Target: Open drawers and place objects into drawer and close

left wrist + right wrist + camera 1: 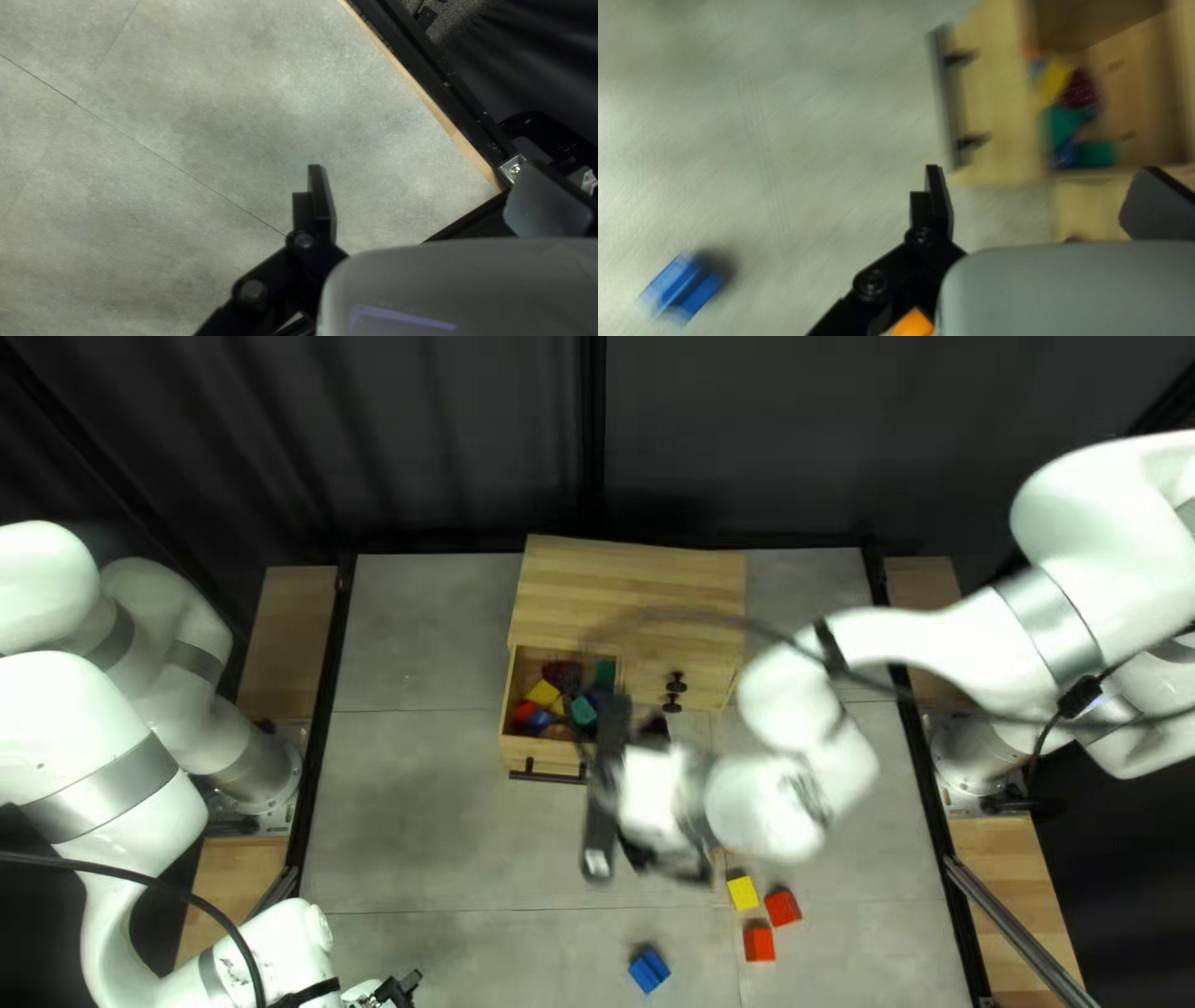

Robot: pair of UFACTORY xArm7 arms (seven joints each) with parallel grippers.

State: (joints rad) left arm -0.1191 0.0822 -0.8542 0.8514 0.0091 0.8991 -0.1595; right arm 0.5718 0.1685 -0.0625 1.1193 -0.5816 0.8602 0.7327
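Note:
My left gripper (pixel 398 989) is at the near left of the top left view; in its wrist view the gripper (pixel 427 186) stands open over bare table. Blurred, my right gripper (pixel 606 797) hangs beside the pulled-out drawer (pixel 544 765); in its wrist view the gripper (pixel 1041 186) stands open, nothing between its fingers. The drawer (pixel 1002 93) holds several coloured items, including a yellow block (pixel 543 693) and a green one (pixel 583 711). On the table lie a blue block (pixel 649 970), a yellow block (pixel 742 892) and two red blocks (pixel 782 909) (pixel 759 943).
The wooden cabinet (pixel 629 585) stands at the table's far edge, with black knobs (pixel 675 688) on its front right of the drawer. My right arm (pixel 921 635) reaches across the table's right half. An orange object (pixel 913 323) shows beside the right gripper's links.

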